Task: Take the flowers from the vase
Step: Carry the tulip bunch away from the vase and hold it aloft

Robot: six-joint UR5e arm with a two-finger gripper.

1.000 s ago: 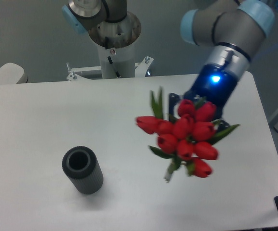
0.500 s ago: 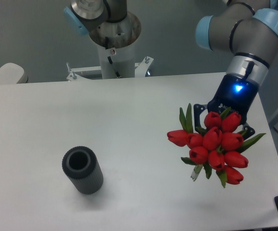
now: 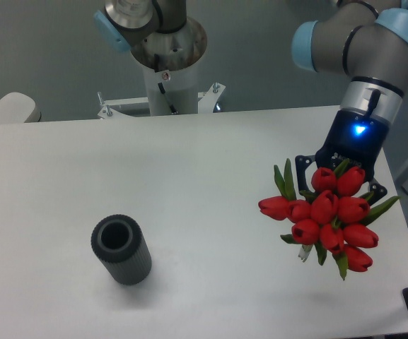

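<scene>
Camera view: flowers lifted out, carry in hand

- Desk [image 3: 119, 169]: white, broad, bears the vase.
- Arm [image 3: 363, 49]: grey with blue joints, reaching down at the right.
- Flowers [image 3: 327, 215]: red tulip bunch, in the air over the desk's right side, heads toward the camera, well apart from the vase.
- Vase [image 3: 121, 250]: dark ribbed cylinder, lower left, hole vacant.
- Tool [image 3: 341, 176]: clamped on the flowers, fingers mostly hidden behind blooms.

Judgement: hold the grip steady; avoid tilting, lest stems slip.

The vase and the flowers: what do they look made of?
The vase: dark grey, matte, finely ribbed, thick-walled; probably rubber or plastic, hard to say which. The flowers: uniform glossy red buds with stiff green leaves, likely artificial plastic or fabric, though real ones can't be ruled out.
</scene>
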